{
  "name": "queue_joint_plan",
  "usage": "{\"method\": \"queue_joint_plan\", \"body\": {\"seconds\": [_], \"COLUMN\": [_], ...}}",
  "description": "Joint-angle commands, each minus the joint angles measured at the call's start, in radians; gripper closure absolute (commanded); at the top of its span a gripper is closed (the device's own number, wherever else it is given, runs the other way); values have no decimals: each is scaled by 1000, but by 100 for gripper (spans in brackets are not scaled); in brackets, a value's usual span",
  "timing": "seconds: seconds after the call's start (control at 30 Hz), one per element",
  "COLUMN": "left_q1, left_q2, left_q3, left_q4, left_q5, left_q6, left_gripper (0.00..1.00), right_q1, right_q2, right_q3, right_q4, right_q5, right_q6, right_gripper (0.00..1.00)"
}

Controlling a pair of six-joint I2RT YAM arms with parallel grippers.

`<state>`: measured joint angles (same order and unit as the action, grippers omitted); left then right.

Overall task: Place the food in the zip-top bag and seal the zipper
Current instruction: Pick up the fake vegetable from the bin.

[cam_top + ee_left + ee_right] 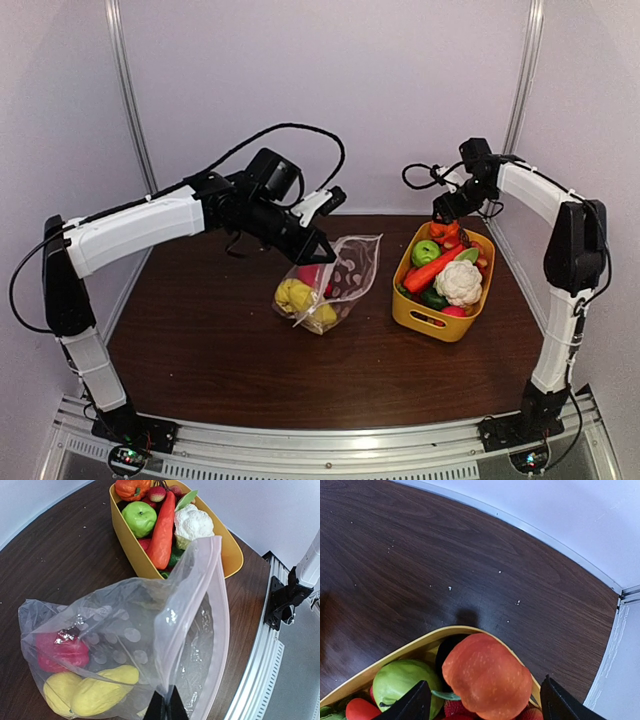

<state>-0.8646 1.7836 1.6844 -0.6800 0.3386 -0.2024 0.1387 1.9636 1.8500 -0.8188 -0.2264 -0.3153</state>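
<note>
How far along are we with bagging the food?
Done: yellow pieces and a red one lie inside the zip-top bag. In hand: the left claw pinches the bag's mouth edge, holding it open; the right claw is open astride an orange fruit in the yellow basket. Left: carrot, cauliflower, green apple, then sealing the zipper.

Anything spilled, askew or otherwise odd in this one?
Nothing spilled or damaged. The only oddity is the pale specks scattered on the table. The zip-top bag slumps sideways, its mouth edge pinched by the left gripper.
</note>
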Motion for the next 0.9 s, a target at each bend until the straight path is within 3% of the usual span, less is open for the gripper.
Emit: {"method": "queue_joint_plan", "body": {"seconds": [0.0, 0.3, 0.53, 0.87], "left_q1": [6, 6, 6, 8], "left_q2": [-41, -52, -56, -55], "left_q3": [-11, -24, -31, -47], "left_q4": [50, 54, 65, 88], "left_q5": [28, 30, 37, 44], "left_q6": [13, 16, 9, -6], "left_gripper": [100, 100, 100, 100], "right_q1": [-7, -9, -10, -10], "right_q2": [80, 128, 53, -133], "right_q3": [96, 136, 99, 44], "right_q4": [-86, -191, -190, -55], "right_q5": [23, 32, 15, -61], "right_q6": [-12, -57, -57, -11], "right_gripper": [24, 24, 47, 51]}}
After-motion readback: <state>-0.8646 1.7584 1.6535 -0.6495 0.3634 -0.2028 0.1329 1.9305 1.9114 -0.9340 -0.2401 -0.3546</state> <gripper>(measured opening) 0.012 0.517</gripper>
